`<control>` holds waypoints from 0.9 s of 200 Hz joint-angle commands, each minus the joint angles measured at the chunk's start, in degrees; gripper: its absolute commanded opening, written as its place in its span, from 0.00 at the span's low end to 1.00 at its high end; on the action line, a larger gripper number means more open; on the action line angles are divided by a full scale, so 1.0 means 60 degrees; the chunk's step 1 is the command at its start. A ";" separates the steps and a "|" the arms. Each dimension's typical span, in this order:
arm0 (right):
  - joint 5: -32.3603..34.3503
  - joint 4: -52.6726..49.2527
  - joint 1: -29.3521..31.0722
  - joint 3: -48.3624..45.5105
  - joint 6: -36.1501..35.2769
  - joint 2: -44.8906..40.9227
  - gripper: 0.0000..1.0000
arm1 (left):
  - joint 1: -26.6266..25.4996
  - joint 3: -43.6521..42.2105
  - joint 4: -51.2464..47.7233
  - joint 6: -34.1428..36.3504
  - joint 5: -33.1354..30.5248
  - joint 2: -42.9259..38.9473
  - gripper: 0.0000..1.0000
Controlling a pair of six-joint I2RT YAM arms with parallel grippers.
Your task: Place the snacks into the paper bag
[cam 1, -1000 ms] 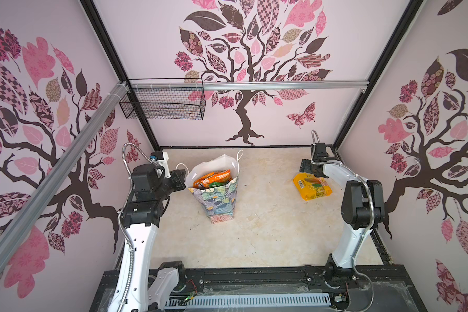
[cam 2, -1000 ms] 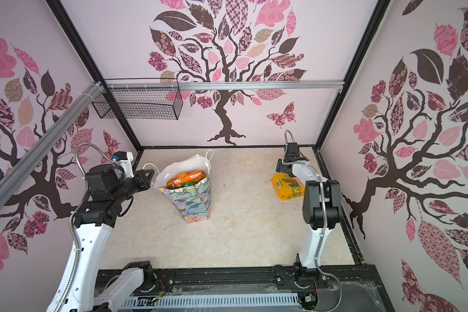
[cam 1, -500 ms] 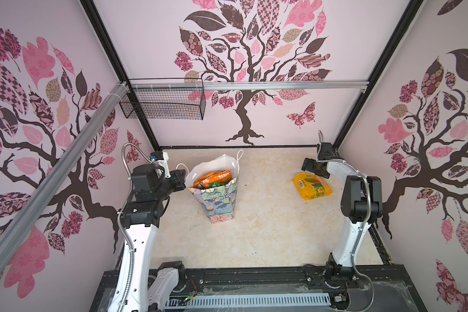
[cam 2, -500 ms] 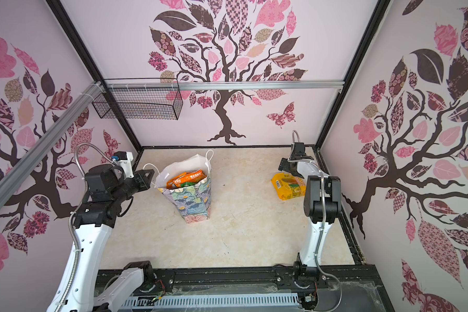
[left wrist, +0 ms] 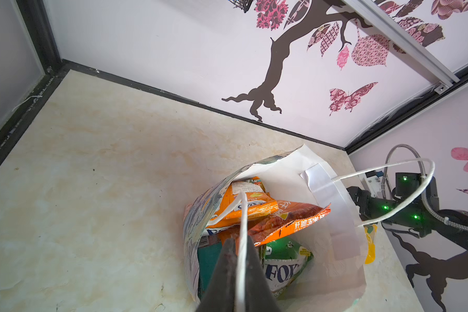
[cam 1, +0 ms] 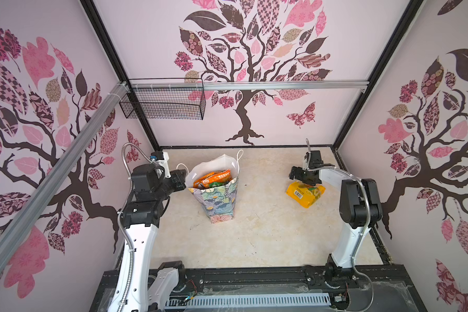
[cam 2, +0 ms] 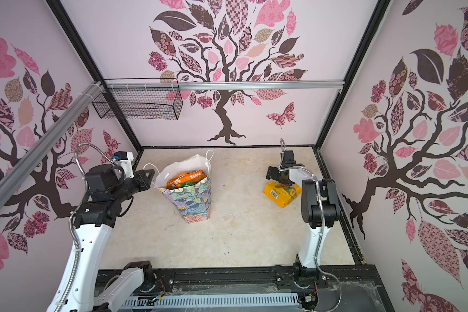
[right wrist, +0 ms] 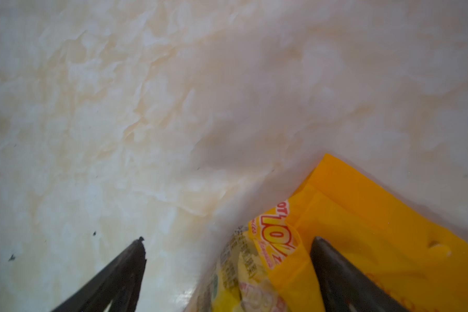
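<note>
Table (cam 1: 254, 237), viewed from the robot's base.

Paper bag (cam 1: 216, 200) at 10 o'clock from table centre: upright, long axis vertical, mouth up.
Left gripper (cam 1: 183, 175) at the bag's 9 o'clock. Fingers (left wrist: 251, 259) pressed together, pinching one white cord handle (left wrist: 242, 216). Second handle (cam 1: 239, 156) free on the far side.
In the bag, four counted: orange-and-white packet (left wrist: 251, 205), orange packet (left wrist: 289, 218), green packet (left wrist: 284, 264), teal packet (left wrist: 208, 256). Lower parts hidden by the bag walls; anything deeper cannot be made out.

Yellow packet (cam 1: 305, 193) at 2 o'clock, one, flat on the table, a corner pointing to 6 o'clock, barcode end toward 9.
Right gripper (cam 1: 299, 175) covers its far end, so the long axis is unclear. Fingers spread wide, one on the packet, one over bare table.

Back wall: one wire basket (cam 1: 164, 104).
</note>
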 commanded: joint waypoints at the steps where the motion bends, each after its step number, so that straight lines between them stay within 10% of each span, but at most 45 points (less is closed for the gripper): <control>1: -0.0888 0.0065 0.0445 -0.1136 0.0534 -0.0985 0.96 | 0.0063 -0.0187 0.0197 0.0019 0.0104 0.0001 0.10; 113: -0.1449 0.0070 0.2194 -0.2980 0.0342 -0.5116 0.92 | 0.0058 -0.0200 0.0211 0.0015 0.0096 -0.0055 0.10; 180: 0.1089 -0.1921 0.4207 -0.5150 0.2415 -0.9162 0.91 | 0.0058 -0.0191 0.0228 -0.0032 0.0110 -0.0114 0.11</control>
